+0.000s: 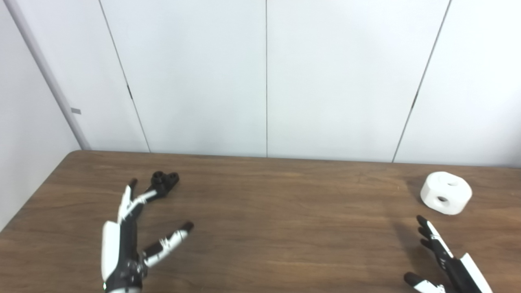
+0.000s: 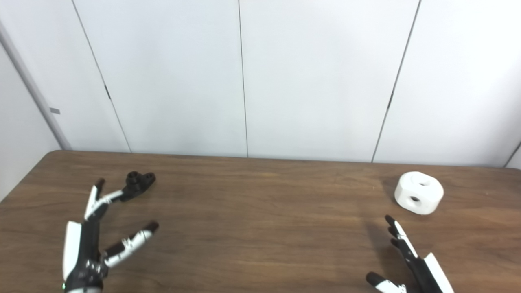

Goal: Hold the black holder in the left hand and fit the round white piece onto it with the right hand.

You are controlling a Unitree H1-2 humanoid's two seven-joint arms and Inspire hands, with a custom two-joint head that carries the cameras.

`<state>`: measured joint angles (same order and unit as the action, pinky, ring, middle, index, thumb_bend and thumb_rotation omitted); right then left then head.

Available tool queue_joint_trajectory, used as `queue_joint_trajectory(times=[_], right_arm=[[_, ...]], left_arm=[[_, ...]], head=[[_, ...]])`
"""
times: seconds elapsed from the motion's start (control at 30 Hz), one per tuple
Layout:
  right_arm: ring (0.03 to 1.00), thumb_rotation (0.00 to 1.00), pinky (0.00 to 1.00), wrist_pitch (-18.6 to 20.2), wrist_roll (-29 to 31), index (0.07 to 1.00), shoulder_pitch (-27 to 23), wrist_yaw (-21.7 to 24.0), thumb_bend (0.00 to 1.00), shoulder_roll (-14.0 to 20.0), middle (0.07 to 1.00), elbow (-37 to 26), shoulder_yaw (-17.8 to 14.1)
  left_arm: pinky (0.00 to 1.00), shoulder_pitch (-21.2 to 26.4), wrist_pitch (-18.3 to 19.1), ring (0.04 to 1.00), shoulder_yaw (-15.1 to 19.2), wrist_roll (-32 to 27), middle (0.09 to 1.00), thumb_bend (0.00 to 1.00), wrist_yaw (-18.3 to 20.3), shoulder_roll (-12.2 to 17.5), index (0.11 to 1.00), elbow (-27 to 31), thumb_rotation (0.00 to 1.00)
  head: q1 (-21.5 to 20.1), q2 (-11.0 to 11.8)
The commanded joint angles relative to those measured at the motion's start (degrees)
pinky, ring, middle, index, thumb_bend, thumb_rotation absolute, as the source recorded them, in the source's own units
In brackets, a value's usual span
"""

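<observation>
While my left hand [image 1: 126, 244] has its fingers [image 1: 130, 199] spread wide apart and holds nothing, its fingertips reach right up to the small black plastic holder [image 1: 165, 181] lying on the brown wooden table [image 1: 264, 228]. My right hand [image 1: 445, 260] is spread apart and empty too, just short of the round white plastic piece [image 1: 445, 192] near the far right. If I close the left fingers now, I think they could push the holder away, because they only reach its near end.

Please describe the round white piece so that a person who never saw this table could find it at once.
Look at the brown wooden table and go to its far right part, near the white wall. There lies the round white piece, just beyond the open right hand. It is the only white object on the table, a thick puck with round holes.
</observation>
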<state>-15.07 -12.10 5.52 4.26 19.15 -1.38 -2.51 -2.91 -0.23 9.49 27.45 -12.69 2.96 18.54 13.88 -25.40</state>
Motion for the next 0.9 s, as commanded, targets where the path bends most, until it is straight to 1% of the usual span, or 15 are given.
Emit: queue_joint_trajectory(times=[0.0, 0.13, 0.23, 0.33, 0.43, 0.53, 0.67, 0.7, 0.77, 0.8, 0.87], right_arm=[[0.991, 0.74, 0.96, -1.89, 0.55, 1.0, 2.2, -0.31, 0.74, 0.04, 1.0, 4.03, 0.16], [1.0, 0.74, 0.98, -2.01, 1.39, 1.0, 2.26, 0.12, 0.73, 0.42, 1.0, 4.0, 0.05], [1.0, 0.75, 0.96, -2.46, 1.43, 1.0, 2.2, 0.1, 0.72, 0.77, 1.0, 4.28, 0.03], [1.0, 0.75, 1.0, -3.03, 2.28, 1.0, 2.04, 0.09, 0.71, 0.83, 1.0, 4.89, -0.09], [1.0, 0.74, 1.0, -3.24, 3.11, 1.0, 1.93, 0.23, 0.71, 0.92, 1.0, 5.19, -0.11], [1.0, 0.75, 1.0, -4.1, 3.36, 1.0, 1.83, 0.24, 0.7, 1.13, 1.0, 5.88, -0.09], [1.0, 0.74, 1.0, -5.9, 3.95, 1.0, 1.33, 0.32, 0.69, 1.52, 1.0, 7.59, -0.07], [1.0, 0.74, 1.0, -5.77, 4.34, 1.0, 1.25, 0.4, 0.69, 1.52, 1.0, 7.8, -0.13], [1.0, 0.74, 1.0, -4.95, 5.03, 1.0, 1.15, 0.43, 0.73, 1.35, 1.0, 8.15, -0.36], [1.0, 0.74, 1.0, -4.71, 5.36, 1.0, 1.14, 0.51, 0.73, 1.3, 1.0, 8.3, -0.46], [1.0, 0.73, 1.0, -4.37, 5.85, 1.0, 1.19, 0.74, 0.73, 1.29, 1.0, 8.33, -0.58]], left_arm=[[1.0, 2.05, 0.57, 1.0, 0.83, 2.07, 1.0, 0.83, -1.23, 1.43, 0.738, 1.44, 0.25], [1.0, 4.71, 3.69, 1.0, 2.67, 2.99, 1.0, 0.85, -1.9, 2.42, 0.732, 0.89, 0.27], [1.0, 6.72, 6.01, 1.0, 3.81, 3.33, 1.0, 0.85, -2.18, 3.08, 0.728, 0.5, 0.28], [1.0, 8.83, 7.33, 1.0, 4.84, 3.44, 1.0, 0.86, -3.22, 3.84, 0.726, -0.69, 0.27], [1.0, 10.63, 9.18, 1.0, 5.41, 3.84, 1.0, 0.87, -3.45, 5.16, 0.736, -2.18, 0.29], [1.0, 12.3, 11.61, 1.0, 5.33, 5.02, 1.0, 0.87, -3.12, 6.61, 0.75, -3.52, 0.32], [1.0, 14.77, 15.04, 1.0, 4.91, 4.97, 1.0, 0.89, -2.25, 8.33, 0.76, -6.16, 0.35], [1.0, 15.45, 15.77, 1.0, 4.87, 4.52, 1.0, 0.9, -1.98, 8.68, 0.762, -6.93, 0.36], [1.0, 16.84, 17.81, 1.0, 4.66, 3.85, 1.0, 0.92, -0.97, 9.5, 0.77, -8.44, 0.36], [1.0, 17.51, 18.82, 1.0, 4.45, 3.71, 1.0, 0.93, -0.39, 9.94, 0.775, -9.21, 0.38], [1.0, 18.59, 19.94, 1.0, 4.07, 3.18, 1.0, 0.94, 0.45, 10.76, 0.779, -10.93, 0.36]], head=[[0.56, -0.05], [2.62, -0.01], [3.74, 0.06], [4.55, 0.1], [5.18, 0.33], [5.86, 0.54], [7.14, 1.13], [7.37, 1.18], [7.58, 1.23], [7.87, 1.26], [8.02, 1.36]])
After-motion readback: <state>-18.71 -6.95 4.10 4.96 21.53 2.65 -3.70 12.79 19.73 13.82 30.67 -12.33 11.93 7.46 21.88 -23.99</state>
